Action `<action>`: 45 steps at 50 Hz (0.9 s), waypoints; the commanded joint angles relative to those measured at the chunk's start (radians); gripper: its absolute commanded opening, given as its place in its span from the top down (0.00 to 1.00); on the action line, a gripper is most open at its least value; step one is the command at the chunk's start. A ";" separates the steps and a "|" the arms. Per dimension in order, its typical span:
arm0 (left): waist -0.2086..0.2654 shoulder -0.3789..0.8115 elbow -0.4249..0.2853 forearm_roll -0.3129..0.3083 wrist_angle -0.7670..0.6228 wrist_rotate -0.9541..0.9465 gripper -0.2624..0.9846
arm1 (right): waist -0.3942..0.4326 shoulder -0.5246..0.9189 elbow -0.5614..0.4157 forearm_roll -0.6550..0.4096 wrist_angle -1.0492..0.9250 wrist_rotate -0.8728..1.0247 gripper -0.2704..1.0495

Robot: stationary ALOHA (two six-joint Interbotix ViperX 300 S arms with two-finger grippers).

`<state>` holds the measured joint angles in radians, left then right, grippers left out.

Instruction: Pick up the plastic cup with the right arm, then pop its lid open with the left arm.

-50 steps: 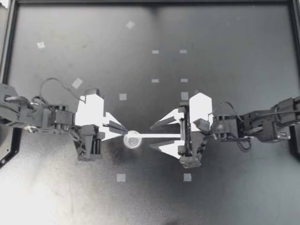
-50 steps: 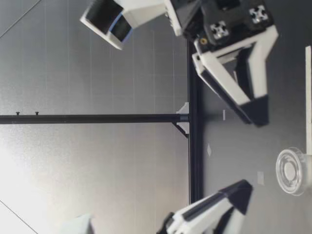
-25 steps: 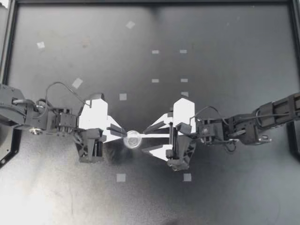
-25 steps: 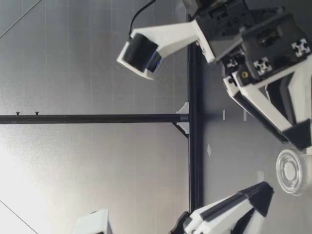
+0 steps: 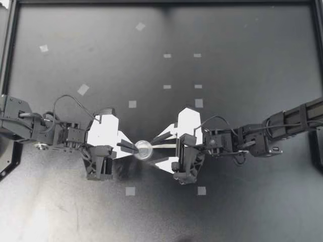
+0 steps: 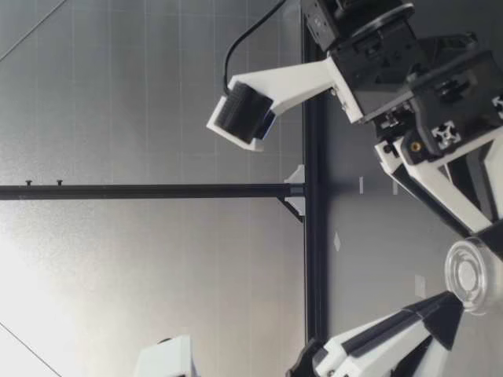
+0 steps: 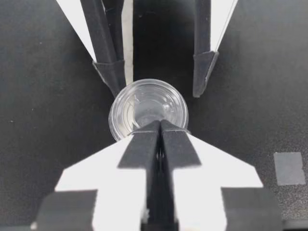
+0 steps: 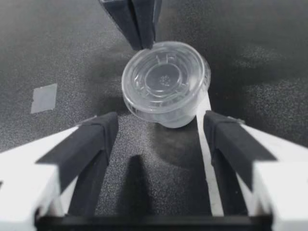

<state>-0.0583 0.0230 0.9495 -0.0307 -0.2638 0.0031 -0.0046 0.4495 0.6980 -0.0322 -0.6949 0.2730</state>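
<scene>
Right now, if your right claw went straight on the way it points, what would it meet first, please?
My right claw, open, would most likely meet the clear cup first, just ahead of it; my left claw lies beyond.

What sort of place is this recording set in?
Probably a robotics lab bench: a black table marked with tape squares, my left gripper and my right gripper on either side of a small clear lidded cup, and a plain grey panelled wall behind.

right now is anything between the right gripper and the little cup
Nothing visible. The cup sits just ahead of the open right gripper, with only table between them; the shut left gripper is at its far side.
</scene>
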 commanded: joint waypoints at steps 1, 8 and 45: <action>-0.003 -0.008 -0.009 0.000 -0.008 0.002 0.74 | 0.003 -0.012 -0.018 -0.002 -0.005 0.000 0.26; -0.003 0.009 -0.008 0.000 -0.009 0.002 0.74 | 0.005 0.003 -0.037 -0.002 -0.002 0.000 0.26; -0.003 0.037 -0.008 0.000 -0.026 0.002 0.74 | 0.011 -0.051 -0.061 -0.161 0.196 -0.008 0.31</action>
<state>-0.0583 0.0706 0.9495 -0.0307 -0.2792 0.0031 -0.0046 0.4433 0.6443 -0.1749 -0.5185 0.2638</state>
